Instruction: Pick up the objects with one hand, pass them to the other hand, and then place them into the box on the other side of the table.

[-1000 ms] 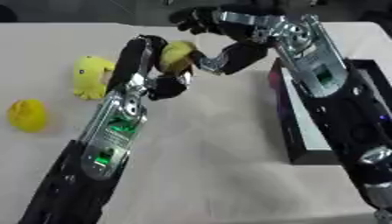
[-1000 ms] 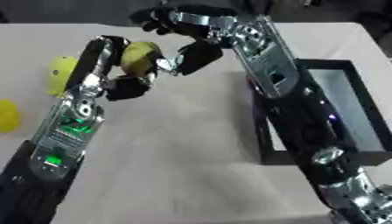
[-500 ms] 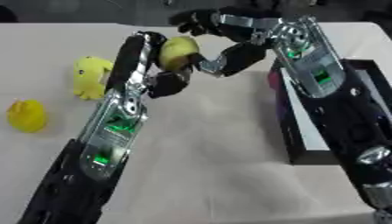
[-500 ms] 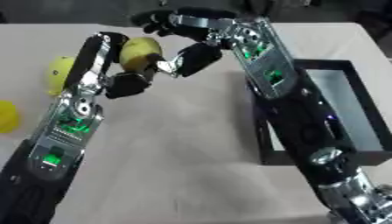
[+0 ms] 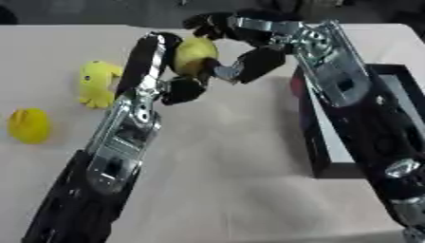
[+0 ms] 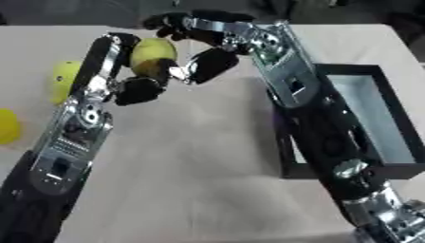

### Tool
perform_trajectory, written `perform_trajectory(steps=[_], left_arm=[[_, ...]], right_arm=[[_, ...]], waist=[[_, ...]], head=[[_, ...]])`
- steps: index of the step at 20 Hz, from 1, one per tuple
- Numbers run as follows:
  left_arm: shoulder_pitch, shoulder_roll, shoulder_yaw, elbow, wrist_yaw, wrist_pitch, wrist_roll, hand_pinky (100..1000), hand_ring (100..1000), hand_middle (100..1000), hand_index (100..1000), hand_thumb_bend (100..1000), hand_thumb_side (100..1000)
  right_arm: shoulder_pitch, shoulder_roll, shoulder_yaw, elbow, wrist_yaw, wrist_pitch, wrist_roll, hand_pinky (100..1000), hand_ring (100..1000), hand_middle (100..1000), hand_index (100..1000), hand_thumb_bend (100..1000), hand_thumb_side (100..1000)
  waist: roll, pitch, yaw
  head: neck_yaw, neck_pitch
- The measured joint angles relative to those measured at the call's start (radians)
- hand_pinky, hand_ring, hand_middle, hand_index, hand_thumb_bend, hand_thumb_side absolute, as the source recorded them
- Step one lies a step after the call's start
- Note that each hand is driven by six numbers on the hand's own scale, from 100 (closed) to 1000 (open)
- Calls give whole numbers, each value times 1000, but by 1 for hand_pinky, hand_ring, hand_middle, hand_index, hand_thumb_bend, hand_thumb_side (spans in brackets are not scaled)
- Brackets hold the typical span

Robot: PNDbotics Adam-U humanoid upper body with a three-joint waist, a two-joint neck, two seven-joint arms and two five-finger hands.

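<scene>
Overhead, the left hand's fingers [image 5: 249,71] curl round the yellow fruit [image 5: 192,54], the right hand open beside it, box [image 6: 378,130] aside.

The yellow-green rounded fruit [image 5: 193,54] is held above the table's far middle, between my left hand [image 5: 170,71] and my right hand [image 5: 228,47], only the left curled about it, the right open. A second object, a yellow toy [image 5: 98,82] with limbs hanging toward me, lies on the table at my left. Nearer the left edge sits a yellow rounded object [image 5: 29,125], apart from the toy. The black box [image 6: 365,118], open and pale inside, lies at my right, its long side running away from me.
</scene>
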Motion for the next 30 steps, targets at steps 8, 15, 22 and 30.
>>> perform_trajectory(steps=[8, 15, 22, 30], left_arm=[[-1, -6, -2, 0, 7, -2, -1, 714, 471, 335, 486, 182, 100], [-1, -12, -1, 0, 15, -7, 5, 715, 471, 337, 498, 169, 100], [-3, -24, 4, 8, 18, -10, 20, 715, 470, 336, 503, 162, 100], [-18, -33, 4, 15, 19, -20, 29, 719, 476, 354, 533, 144, 100]], right_arm=[[0, 1, 0, 19, 27, 16, -59, 1000, 1000, 1000, 971, 100, 208], [1, 9, 0, 32, 23, 7, -101, 1000, 1000, 1000, 867, 100, 207], [7, 9, 2, 32, -37, 12, -114, 1000, 1000, 1000, 681, 100, 199], [7, 8, 6, 32, -102, 75, -208, 988, 1000, 949, 552, 100, 198]], waist=[[0, 0, 0], [0, 0, 0], [0, 0, 0], [-6, 0, 0]], head=[[-5, 1], [-5, 1], [-7, 2], [-9, 10]])
